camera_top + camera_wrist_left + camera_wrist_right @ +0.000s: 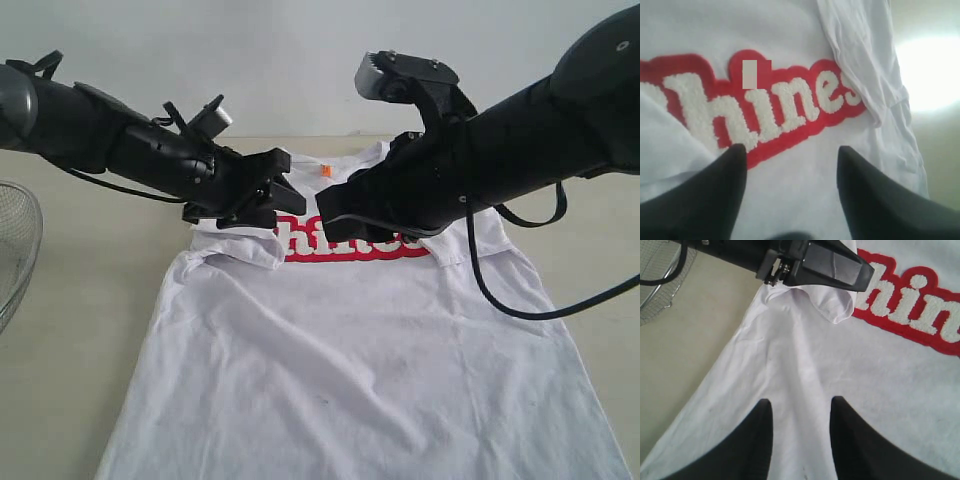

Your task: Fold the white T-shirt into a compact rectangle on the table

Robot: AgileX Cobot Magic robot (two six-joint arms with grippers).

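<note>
The white T-shirt (380,350) lies front-up on the table (90,290), its red print (400,246) partly hidden by the arms. An orange tag (325,170) shows at the collar. Both sleeves are folded inward: the left sleeve (240,245) and the right sleeve (865,60). My left gripper (280,190) hovers open just over the print's left end (790,150), with nothing between its fingers. My right gripper (340,215) also stands open above the shirt (890,390), holding nothing (800,402). The left gripper (830,265) appears in the right wrist view above the folded left sleeve (835,305).
A round wire-mesh basket (15,250) sits at the table's left edge, also seen as the basket (660,285) in the right wrist view. Bare tabletop (685,340) flanks the shirt on both sides. A pale wall stands behind the table.
</note>
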